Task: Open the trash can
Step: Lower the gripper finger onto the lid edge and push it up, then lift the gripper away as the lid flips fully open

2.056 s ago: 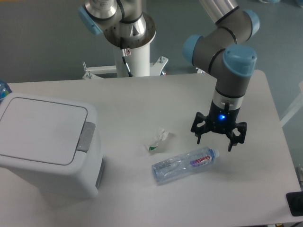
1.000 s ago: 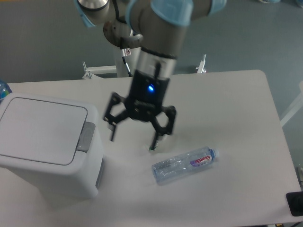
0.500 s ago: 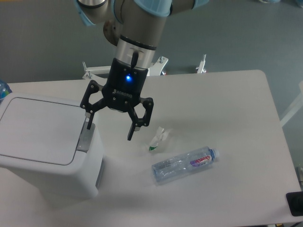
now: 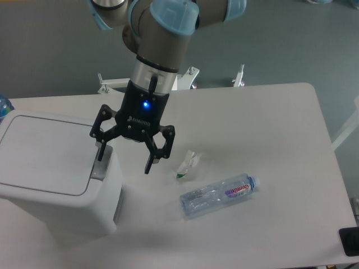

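I've swung the gripper (image 4: pixel 125 158) left since earlier, fingers (image 4: pixel 101 151) spread wide, holding nothing, one above the trash can (image 4: pixel 53 174) tab (image 4: pixel 101 162); I'd press straight down.

I see a pale grey surface (image 4: pixel 269 117) carrying a white trash can (image 4: pixel 53 174) at left, a crumpled wrapper (image 4: pixel 187 164) mid-table, and a clear plastic bottle (image 4: pixel 219 195) lying on its side nearby.

You have swung the end effector (image 4: pixel 125 157) from above the bottle's cap end across the table to the trash can (image 4: pixel 56 174), one finger over its grey tab (image 4: pixel 101 162).
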{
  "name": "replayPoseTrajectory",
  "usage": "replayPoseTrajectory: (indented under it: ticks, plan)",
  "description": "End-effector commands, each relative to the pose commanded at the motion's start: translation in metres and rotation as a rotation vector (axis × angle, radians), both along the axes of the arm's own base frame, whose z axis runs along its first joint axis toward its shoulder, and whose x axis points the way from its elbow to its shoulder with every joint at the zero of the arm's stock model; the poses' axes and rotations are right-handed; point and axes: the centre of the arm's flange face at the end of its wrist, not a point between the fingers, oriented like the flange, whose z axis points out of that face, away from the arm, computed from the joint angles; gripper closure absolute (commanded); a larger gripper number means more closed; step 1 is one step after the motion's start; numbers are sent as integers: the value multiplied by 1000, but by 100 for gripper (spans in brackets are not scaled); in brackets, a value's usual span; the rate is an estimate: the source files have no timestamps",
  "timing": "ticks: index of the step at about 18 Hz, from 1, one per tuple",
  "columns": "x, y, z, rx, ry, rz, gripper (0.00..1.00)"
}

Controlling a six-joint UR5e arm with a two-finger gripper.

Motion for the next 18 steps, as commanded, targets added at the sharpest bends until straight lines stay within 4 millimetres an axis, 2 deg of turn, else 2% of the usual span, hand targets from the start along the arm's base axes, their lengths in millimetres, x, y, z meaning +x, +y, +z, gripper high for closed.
replayPoseTrajectory:
  ticks: [18]
  plan:
    - [0,3,-17,-30,-13,0,0]
